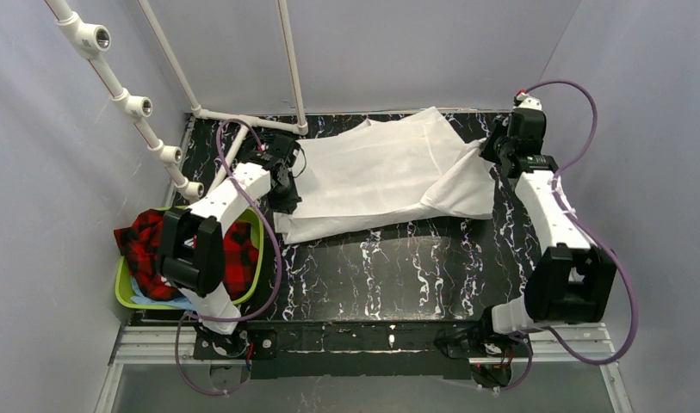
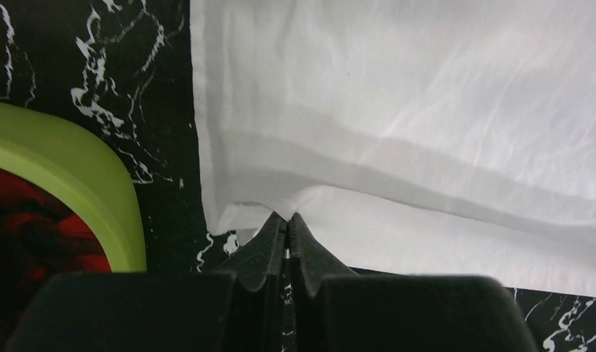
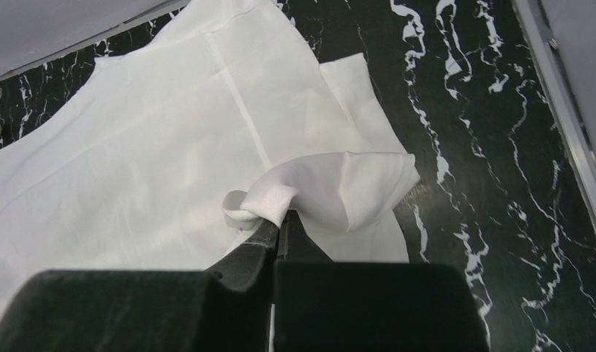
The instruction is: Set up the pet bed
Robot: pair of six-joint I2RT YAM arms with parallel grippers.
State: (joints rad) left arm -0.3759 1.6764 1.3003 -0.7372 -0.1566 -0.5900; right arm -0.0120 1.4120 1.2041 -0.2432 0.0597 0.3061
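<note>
White sheet lies rumpled across the far half of the black marble table, stretched between the two arms. The left gripper is clamped shut on the sheet's near-left corner, and the right gripper pinches a lifted, curled fold at its right edge. Just left of the sheet, by the left arm, a lime-green basin holds a red plaid blanket.
</note>
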